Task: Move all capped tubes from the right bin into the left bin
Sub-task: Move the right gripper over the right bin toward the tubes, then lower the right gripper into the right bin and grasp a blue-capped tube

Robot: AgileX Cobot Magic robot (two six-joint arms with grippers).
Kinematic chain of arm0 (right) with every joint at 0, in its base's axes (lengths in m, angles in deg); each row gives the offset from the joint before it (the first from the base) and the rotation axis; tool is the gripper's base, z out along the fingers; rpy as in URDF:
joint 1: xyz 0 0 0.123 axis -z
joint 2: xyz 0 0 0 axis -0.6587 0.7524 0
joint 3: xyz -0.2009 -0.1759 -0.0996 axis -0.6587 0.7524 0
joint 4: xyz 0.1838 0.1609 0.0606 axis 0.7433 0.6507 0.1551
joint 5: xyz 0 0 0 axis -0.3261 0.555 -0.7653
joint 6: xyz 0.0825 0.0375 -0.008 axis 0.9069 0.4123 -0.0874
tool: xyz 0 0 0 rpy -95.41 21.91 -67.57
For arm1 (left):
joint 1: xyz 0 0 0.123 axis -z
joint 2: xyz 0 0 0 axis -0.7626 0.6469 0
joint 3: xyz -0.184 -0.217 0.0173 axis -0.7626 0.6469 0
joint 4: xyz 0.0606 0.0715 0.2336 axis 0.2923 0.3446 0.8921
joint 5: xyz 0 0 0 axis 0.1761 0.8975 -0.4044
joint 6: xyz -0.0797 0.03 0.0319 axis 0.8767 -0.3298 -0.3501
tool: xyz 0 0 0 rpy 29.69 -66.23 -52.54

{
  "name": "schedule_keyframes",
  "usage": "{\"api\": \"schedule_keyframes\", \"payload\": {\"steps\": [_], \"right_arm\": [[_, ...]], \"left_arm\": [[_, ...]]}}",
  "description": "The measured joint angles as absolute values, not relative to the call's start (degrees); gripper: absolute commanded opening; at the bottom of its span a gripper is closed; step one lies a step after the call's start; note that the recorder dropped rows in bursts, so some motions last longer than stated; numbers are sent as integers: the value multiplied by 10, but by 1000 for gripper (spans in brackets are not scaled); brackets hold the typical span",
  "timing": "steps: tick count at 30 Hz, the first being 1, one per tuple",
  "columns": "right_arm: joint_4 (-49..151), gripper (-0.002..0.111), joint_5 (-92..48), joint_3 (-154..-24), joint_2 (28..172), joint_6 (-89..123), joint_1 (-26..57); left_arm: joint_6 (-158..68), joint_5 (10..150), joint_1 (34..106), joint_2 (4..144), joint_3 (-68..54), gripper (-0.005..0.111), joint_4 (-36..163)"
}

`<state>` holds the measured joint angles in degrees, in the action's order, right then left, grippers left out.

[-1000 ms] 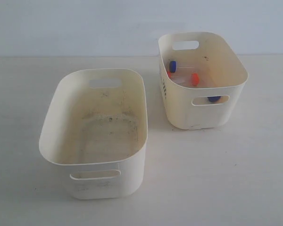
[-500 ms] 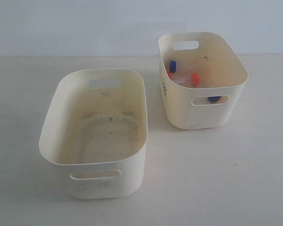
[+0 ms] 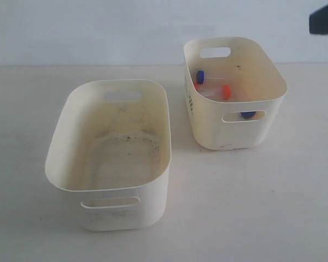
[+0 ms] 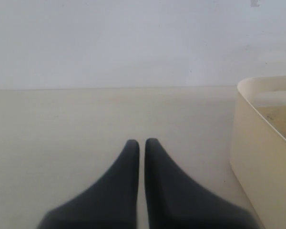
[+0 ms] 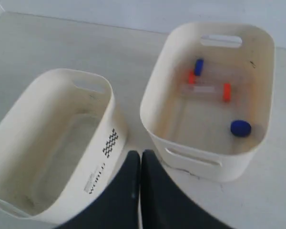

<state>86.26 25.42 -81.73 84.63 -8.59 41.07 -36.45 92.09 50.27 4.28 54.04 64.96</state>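
Note:
The smaller right bin (image 3: 208, 131) holds the capped tubes. Blue caps show at its far left (image 3: 200, 76) and through the front handle slot (image 3: 248, 114); an orange-red cap (image 3: 226, 91) lies between them. The right wrist view shows the same bin (image 5: 229, 171) with two blue caps (image 5: 199, 67) (image 5: 240, 128) and two orange-red caps (image 5: 191, 77) (image 5: 226, 92) on clear tubes. My right gripper (image 5: 140, 153) is shut and empty, high up, off past the right bin. The larger left bin (image 3: 153, 202) holds nothing. My left gripper (image 4: 141, 142) is shut, well above the table beside that bin's wall (image 4: 257, 148).
A dark piece of the right arm (image 3: 323, 21) juts in at the top right corner of the exterior view. Both bins stand on a pale tabletop (image 3: 251, 207) with a light wall behind. The left bin's side (image 5: 95, 157) carries a printed label.
A dark part of the right arm has come into the exterior view at the top right corner. The bins and tubes have not moved.

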Motion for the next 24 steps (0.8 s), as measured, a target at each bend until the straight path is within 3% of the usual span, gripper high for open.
{"api": "schedule_keyframes", "payload": {"steps": [18, 21, 24], "right_arm": [[804, 1, 305, -1184, 1265, -154, 411], [800, 13, 302, -1205, 1313, -249, 411], [774, 41, 290, -1207, 1354, -354, 400]], "left_arm": [[-364, 921, 503, 43, 540, 4, 650], [-364, 921, 503, 43, 540, 4, 650], [-364, 921, 503, 43, 540, 4, 650]]}}
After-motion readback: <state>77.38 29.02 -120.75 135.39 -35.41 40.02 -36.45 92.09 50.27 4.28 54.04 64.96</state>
